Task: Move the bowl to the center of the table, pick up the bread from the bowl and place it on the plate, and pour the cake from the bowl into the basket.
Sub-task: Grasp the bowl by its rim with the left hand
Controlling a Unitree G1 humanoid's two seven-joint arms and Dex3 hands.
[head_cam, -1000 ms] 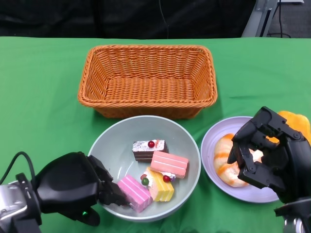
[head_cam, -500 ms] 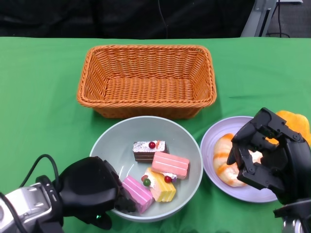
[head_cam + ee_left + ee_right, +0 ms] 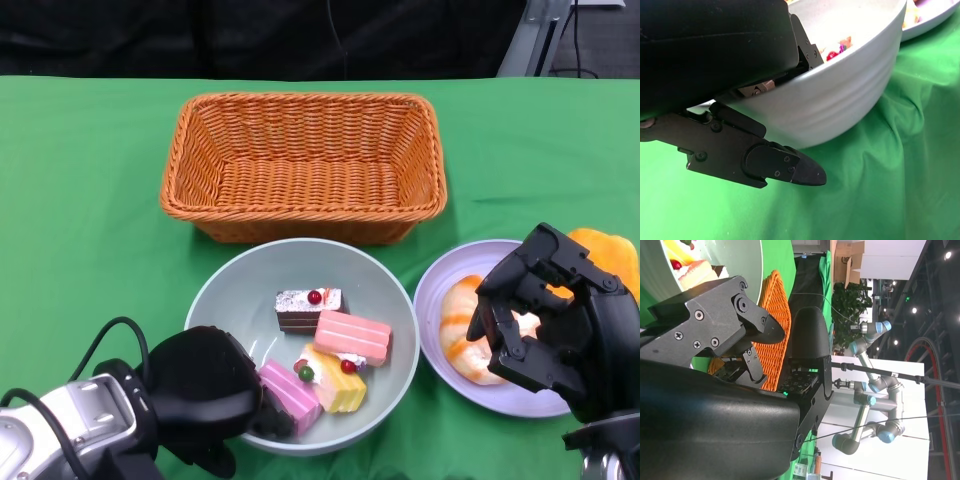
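Observation:
The pale grey bowl (image 3: 240,295) sits just in front of the wicker basket (image 3: 305,160) and holds several cake slices: a chocolate one (image 3: 308,308), a pink one (image 3: 352,337) and a yellow one (image 3: 335,388). My left hand (image 3: 205,400) straddles the bowl's near-left rim. In the left wrist view one finger (image 3: 775,165) lies under the bowl's wall (image 3: 840,100) while the others reach over the rim. The bread (image 3: 462,325) lies on the lilac plate (image 3: 435,285). My right hand (image 3: 550,320) hovers over it with its fingers apart, holding nothing.
The basket is empty and stands at the back centre. An orange object (image 3: 605,250) lies behind my right hand at the table's right side. Green cloth covers the table, with open cloth at the left. The right wrist view shows the bowl (image 3: 705,260) and the basket (image 3: 775,315).
My left hand has slid to the right and further under the bowl's near-left rim. The cakes have shifted slightly in the bowl. The right hand has stayed still.

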